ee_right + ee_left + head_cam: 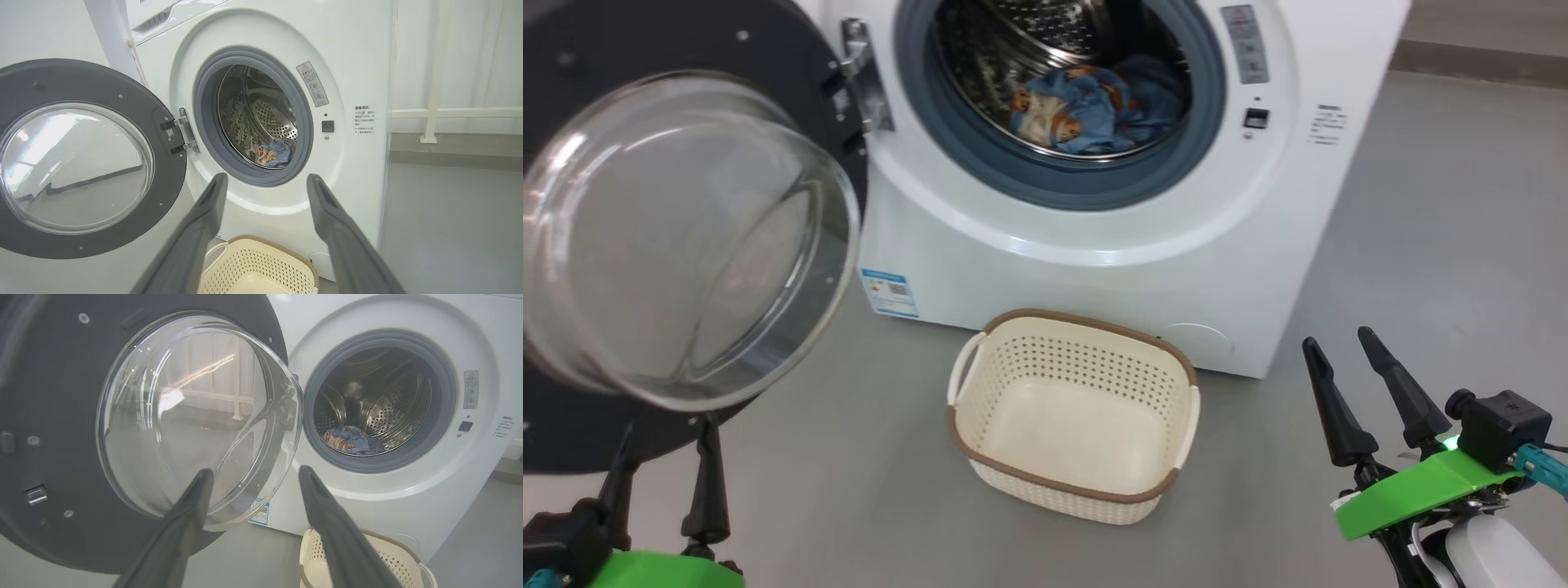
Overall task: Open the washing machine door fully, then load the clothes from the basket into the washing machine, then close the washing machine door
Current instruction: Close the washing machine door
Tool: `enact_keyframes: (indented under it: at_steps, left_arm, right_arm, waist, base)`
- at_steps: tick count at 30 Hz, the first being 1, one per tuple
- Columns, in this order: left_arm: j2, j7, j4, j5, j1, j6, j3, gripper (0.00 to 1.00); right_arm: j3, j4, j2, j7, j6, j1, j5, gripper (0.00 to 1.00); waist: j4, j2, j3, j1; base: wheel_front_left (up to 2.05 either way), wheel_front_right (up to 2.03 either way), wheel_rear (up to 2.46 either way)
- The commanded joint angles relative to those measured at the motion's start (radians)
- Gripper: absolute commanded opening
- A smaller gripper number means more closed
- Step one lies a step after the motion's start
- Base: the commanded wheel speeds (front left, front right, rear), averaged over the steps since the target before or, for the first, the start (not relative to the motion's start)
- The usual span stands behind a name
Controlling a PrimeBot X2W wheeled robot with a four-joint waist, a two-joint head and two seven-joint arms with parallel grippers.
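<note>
— Grey, smooth floor (1437, 245) runs under everything. What's on the left?
— The left gripper (668, 425), jaws apart and empty, just below the washing machine door (678, 237), which stands wide open.
— And further right?
— The white washing machine (1094, 269), with the clothes (1094, 110) bunched in its drum. The basket (1086, 322) sits empty on the floor in front. Then the right gripper (1336, 336), jaws apart, holding nothing.

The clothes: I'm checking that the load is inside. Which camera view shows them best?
The head view: the clothes lie large and close in the drum, their bear print clear. The left wrist view shows them small on the drum floor; the right wrist view shows a smaller bundle just inside the gasket.
</note>
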Motion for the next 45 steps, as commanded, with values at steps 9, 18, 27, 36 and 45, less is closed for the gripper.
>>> enact_keyframes:
  at_steps: [9,18,27,36,45]
  left_arm:
    - [0.025,-0.001,-0.025,0.001,-0.020,0.013,0.026,1.00]
    - [0.027,0.002,-0.032,-0.002,-0.011,0.021,0.017,1.00]
    - [0.033,0.006,-0.037,-0.010,-0.011,0.027,0.018,1.00]
    - [0.040,0.006,-0.046,-0.015,-0.007,0.035,0.020,1.00]
    - [0.045,0.009,-0.052,-0.020,-0.007,0.038,0.014,1.00]
  right_arm:
    - [0.028,-0.016,-0.007,-0.008,0.004,-0.006,0.024,1.00]
    - [0.033,-0.012,-0.005,-0.008,0.004,-0.009,0.028,1.00]
    - [0.056,-0.003,0.004,-0.008,0.004,-0.020,0.034,1.00]
    - [0.068,0.004,0.000,-0.008,0.004,-0.027,0.038,1.00]
    - [0.071,0.003,-0.003,-0.008,0.004,-0.025,0.040,1.00]
  waist:
    - [0.147,-0.0001,-0.019,0.0000]
    - [0.233,-0.0001,-0.022,0.0000]
    - [0.258,-0.0001,-0.020,0.0000]
    - [0.259,-0.0001,-0.023,0.0000]
    - [0.258,-0.0001,-0.019,0.0000]
  base:
    - [0.00,0.00,0.00]
    - [0.00,0.00,0.00]
    - [0.00,0.00,0.00]
    - [0.00,0.00,0.00]
    - [0.00,0.00,0.00]
